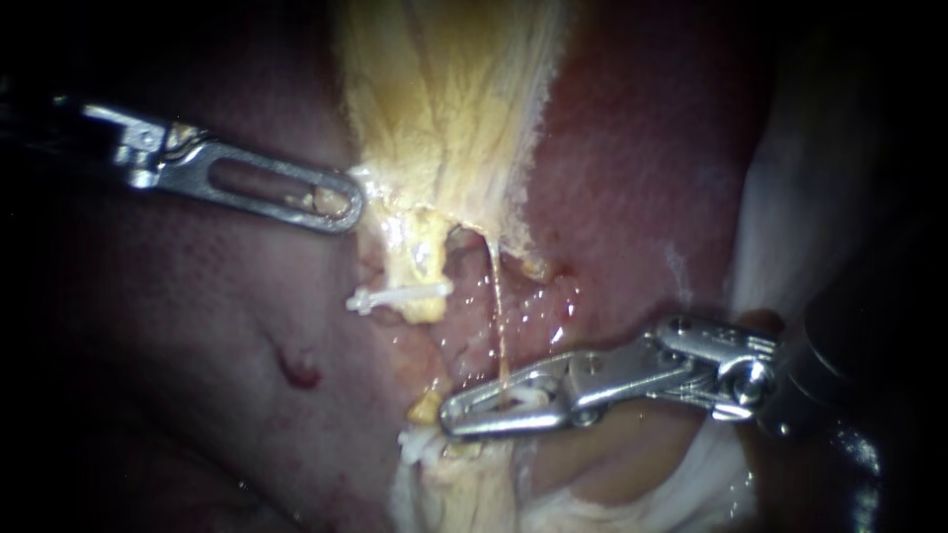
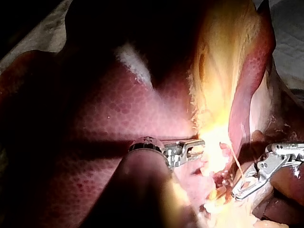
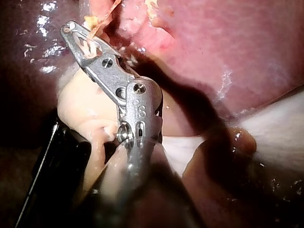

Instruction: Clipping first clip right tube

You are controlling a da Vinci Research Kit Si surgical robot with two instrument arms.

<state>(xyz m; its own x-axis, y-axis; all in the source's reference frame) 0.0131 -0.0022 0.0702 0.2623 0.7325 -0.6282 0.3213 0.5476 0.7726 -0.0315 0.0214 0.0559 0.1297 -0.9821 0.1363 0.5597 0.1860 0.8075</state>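
The right tube (image 1: pixel 497 306), a thin yellow strand, drops out of sight where it enters the right instrument (image 1: pixel 472 411), and its lower end cannot be traced past the metal. The loaded clip (image 1: pixel 520 398) shows only as a white sliver inside those jaws, so how far it reaches round the tube is hard to make out. The jaws stand narrowly apart, pressing on the loaded clip from both sides, with the tube running between them. In the right wrist view the strand shows plainly above the same jaws and runs out of the top of the picture. In the left wrist view glare washes out the tissue beside the tube (image 2: pixel 236 162).

The left instrument (image 1: pixel 341 202) is seen flat-on, so only one slotted jaw shows. Yellow tissue fills the end of the slot, and the jaws are clamped on the pale edge of the gallbladder (image 1: pixel 444 99), left of the tube's top.

Just left of the tube, across a narrow wet gap, stands the thicker left tube (image 1: pixel 425 276) with a white clip (image 1: pixel 395 296) across it. Right of the tube the liver (image 1: pixel 632 168) lies bare and open. More lower clips (image 1: pixel 420 446) sit near the tube's hidden end, beside the right instrument's tip.

The right instrument comes in almost level from the tube's right, with its jaws pointing across the tube. The left instrument slants slightly downward toward the tube's top.
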